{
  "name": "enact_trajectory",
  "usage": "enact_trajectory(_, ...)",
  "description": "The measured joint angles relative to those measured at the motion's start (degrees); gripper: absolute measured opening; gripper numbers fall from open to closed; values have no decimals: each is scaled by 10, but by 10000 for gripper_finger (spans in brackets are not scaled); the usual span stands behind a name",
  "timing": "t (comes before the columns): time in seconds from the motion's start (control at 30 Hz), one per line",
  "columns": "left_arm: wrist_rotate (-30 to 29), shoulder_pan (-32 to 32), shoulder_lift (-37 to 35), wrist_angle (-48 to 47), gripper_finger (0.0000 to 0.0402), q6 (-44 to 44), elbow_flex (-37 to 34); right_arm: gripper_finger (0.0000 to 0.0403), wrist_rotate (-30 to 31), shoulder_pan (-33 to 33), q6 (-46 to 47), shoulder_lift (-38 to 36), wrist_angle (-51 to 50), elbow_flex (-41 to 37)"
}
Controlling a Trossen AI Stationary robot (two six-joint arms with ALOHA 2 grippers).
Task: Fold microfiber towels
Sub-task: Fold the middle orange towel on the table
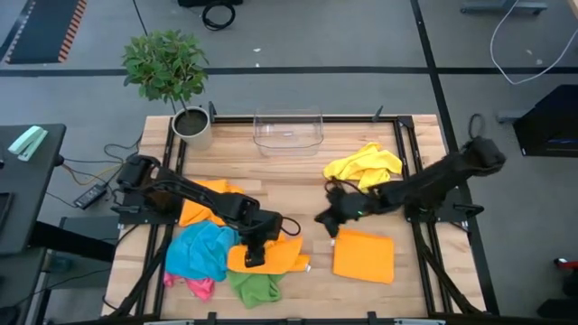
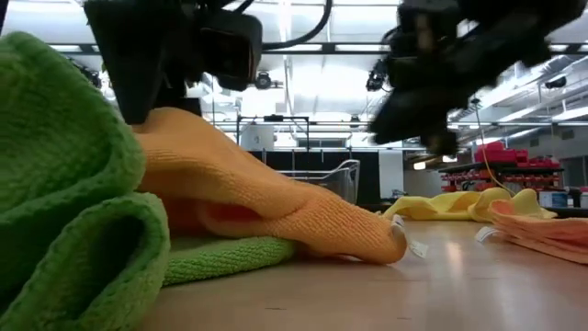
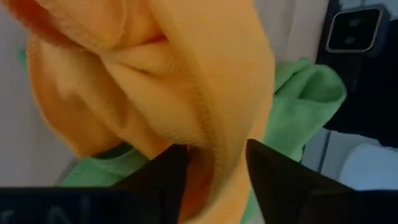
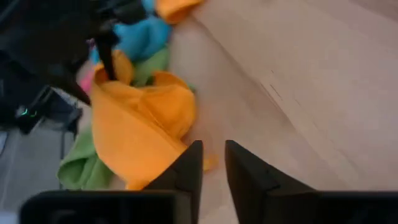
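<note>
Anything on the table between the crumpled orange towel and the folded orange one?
Bare wood only, plain in the high view: the crumpled orange towel ends short of the folded orange towel. The right gripper hangs beside that gap, not in it.

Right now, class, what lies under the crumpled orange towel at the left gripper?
A green towel pokes out beneath the crumpled orange towel, which the left gripper hangs over. How far the green one reaches underneath, or whether anything else is there, is covered.
</note>
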Motion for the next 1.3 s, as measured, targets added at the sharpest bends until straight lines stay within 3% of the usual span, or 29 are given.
enact_trajectory(0.1, 0, 0, -8, -3, 220, -10, 2, 114, -41, -7, -137, 53, 82, 1)
enact_trajectory(0.33, 0, -5, -21, -29, 243, -17, 1, 142, -146, -16, -306, 144, 88, 52)
enact_trajectory(0.63, -2, -25, -21, -69, 216, -8, 1, 139, -153, -16, -403, 212, 3, 154)
enact_trajectory(0.93, -21, -35, -21, -83, 199, -7, 1, 137, -198, -23, -417, 237, -41, 175)
enact_trajectory(1.03, -22, -35, -21, -84, 195, -7, 1, 120, -200, -22, -415, 234, -44, 173)
enact_trajectory(1.23, -22, -35, -21, -88, 193, 0, 1, 17, -209, -21, -414, 234, -56, 173)
enact_trajectory(1.3, -27, -34, -24, -89, 193, 8, 1, 9, -216, -21, -405, 234, -56, 173)
